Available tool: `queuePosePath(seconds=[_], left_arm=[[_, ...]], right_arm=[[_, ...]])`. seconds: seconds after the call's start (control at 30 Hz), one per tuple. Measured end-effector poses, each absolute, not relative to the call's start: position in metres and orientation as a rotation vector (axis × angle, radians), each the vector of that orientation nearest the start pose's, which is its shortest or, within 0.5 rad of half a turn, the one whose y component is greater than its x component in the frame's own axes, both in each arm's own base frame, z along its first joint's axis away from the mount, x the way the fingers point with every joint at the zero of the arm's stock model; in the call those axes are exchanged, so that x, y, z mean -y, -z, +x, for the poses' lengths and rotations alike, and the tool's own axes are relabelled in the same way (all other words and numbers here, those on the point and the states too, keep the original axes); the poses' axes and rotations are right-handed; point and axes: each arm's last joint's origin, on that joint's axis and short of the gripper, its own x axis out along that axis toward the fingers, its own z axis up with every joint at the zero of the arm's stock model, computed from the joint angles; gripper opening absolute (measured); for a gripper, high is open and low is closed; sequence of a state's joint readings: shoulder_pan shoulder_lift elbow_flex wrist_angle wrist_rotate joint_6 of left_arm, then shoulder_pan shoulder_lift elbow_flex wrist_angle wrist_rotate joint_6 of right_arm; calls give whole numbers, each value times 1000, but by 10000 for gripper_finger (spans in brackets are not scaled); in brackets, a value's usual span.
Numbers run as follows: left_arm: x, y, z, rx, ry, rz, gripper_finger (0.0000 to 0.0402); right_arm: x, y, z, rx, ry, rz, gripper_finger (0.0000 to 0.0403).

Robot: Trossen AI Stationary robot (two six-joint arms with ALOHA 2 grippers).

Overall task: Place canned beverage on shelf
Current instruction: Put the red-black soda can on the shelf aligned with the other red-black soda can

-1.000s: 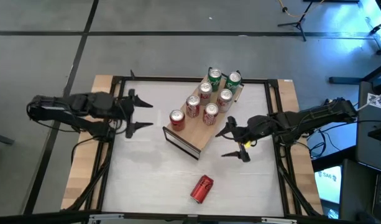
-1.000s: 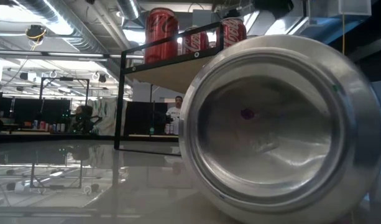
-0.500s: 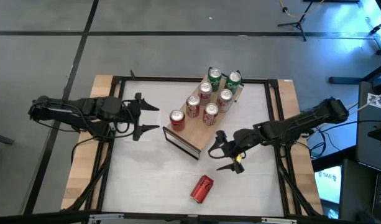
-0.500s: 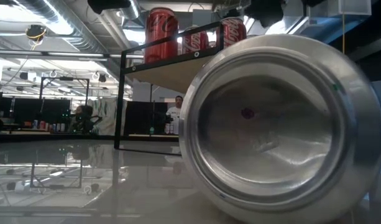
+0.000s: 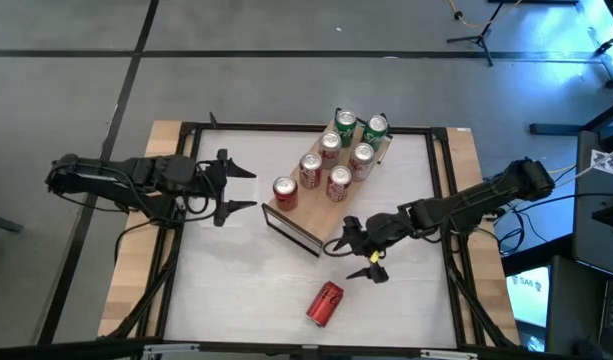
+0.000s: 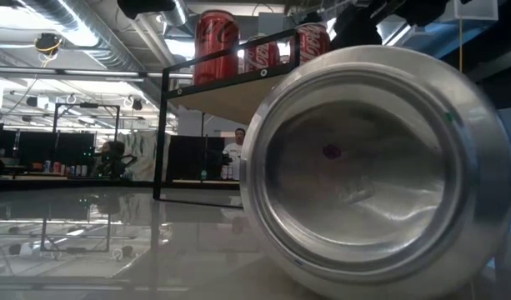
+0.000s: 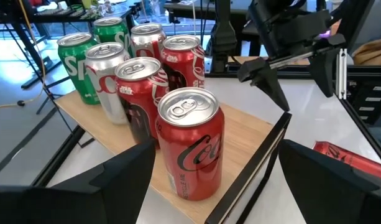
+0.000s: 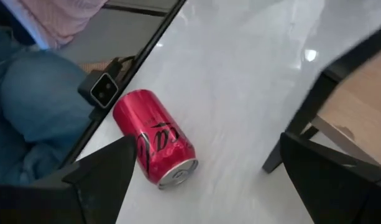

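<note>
A red can (image 5: 324, 303) lies on its side on the white table near the front edge; the low view shows its silver base (image 6: 376, 167) up close. The light-wood shelf (image 5: 316, 213) stands diagonally at mid-table and carries several upright cans (image 5: 338, 160), red, silver and green. My right gripper (image 5: 350, 260) hangs open between the shelf's near end and the lying can (image 8: 154, 138), above the table, touching nothing. My left gripper (image 5: 254, 190) is open, level, left of the shelf, facing the nearest red can (image 7: 190, 143) without touching it.
The shelf's dark metal end frame (image 5: 291, 230) stands just left of my right gripper. Black frame rails (image 5: 181, 200) run along the table's sides. Bare table lies left of the lying can. A person sits beyond the near edge (image 8: 35, 106).
My right gripper has swung toward the table's near edge and left, sinking and tipping further down toward the lying can, still open. My left gripper has moved a little toward the shelf, then kept still. The cans have not moved.
</note>
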State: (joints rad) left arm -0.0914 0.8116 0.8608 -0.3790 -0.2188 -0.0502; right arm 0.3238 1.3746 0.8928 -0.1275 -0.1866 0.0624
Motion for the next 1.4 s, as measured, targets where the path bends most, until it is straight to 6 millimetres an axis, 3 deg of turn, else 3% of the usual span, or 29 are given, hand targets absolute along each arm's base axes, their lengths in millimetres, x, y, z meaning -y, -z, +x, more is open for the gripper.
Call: queuePosePath(seconds=[0.23,0.47,0.93,1.4], left_arm=[[9,-336,171,-323,-135,2,330],[9,-336,171,-324,-135,2,330],[9,-336,171,-324,-135,2,330],[9,-336,171,-324,-135,2,330]], right_arm=[[-116,-247,269,-580,-558,-176,388],[-130,-243,267,-572,-517,-241,388],[-141,-198,290,-653,-577,-304,388],[-151,-165,306,-650,-638,-284,388]])
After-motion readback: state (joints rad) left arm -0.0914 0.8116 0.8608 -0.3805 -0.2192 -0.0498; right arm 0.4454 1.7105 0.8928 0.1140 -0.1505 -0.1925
